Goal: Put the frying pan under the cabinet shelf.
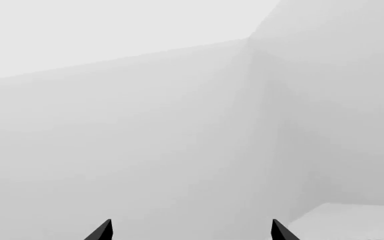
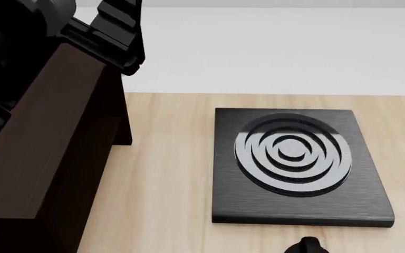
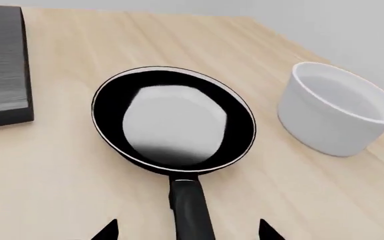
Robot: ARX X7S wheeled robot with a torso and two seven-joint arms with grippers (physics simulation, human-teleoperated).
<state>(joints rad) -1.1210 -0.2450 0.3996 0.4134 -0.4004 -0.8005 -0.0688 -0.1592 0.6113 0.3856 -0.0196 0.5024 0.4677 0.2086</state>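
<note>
The frying pan (image 3: 172, 120) lies flat on the wooden table in the right wrist view, black with a thin silvery rim, a pale reflecting inside and its long black handle (image 3: 192, 210) running toward the camera. My right gripper (image 3: 188, 231) is open, its two tips standing either side of the handle without touching it. The dark brown cabinet shelf (image 2: 44, 158) fills the left of the head view. My left arm (image 2: 111, 31) rises above it. The left gripper (image 1: 190, 231) is open and faces only pale walls. In the head view the pan is out of sight.
A square black stove plate (image 2: 294, 163) with concentric rings lies on the wooden table (image 2: 160, 184) right of the cabinet; its corner also shows as a stove plate (image 3: 2, 70) beside the pan. A white round bowl (image 3: 335, 112) stands close to the pan's other side.
</note>
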